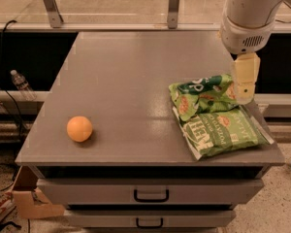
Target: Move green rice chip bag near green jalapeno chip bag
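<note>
Already the green rice chip bag (203, 95) lies on the tabletop (136, 81), touching the far edge of the green jalapeno chip bag (223, 132), long axis left-right. My gripper (245, 97) sits at its right end, bag stretching leftward; whether the jaws grip it I cannot tell.

My cream end effector (244, 93) sits at three o'clock of the dark-banded green rice chip bag (202, 97); green jalapeno chip bag (223, 132) white-lettered; desk (126, 76) grey.
</note>
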Controlling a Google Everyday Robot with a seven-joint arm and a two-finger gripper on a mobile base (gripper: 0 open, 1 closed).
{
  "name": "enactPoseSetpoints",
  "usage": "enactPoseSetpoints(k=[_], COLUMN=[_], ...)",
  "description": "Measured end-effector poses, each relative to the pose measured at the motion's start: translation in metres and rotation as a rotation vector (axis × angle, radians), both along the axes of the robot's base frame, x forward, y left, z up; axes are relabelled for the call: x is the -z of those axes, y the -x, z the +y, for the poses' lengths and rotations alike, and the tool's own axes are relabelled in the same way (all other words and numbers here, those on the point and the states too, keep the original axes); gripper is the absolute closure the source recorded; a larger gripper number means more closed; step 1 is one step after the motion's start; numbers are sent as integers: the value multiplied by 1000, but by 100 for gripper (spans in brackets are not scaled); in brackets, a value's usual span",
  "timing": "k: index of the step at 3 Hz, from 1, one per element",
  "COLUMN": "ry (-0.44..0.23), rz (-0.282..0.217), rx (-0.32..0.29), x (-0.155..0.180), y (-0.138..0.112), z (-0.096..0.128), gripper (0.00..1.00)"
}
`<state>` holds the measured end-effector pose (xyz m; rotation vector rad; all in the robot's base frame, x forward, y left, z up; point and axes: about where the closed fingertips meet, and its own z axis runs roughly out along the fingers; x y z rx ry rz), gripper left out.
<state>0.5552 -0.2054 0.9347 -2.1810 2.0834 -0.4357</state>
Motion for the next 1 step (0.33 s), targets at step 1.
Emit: enactPoseSetpoints(k=[1], ry=[-72], rz=[-51], rx=[34], x=[-15], y=[4], z=[-32], gripper=[0])
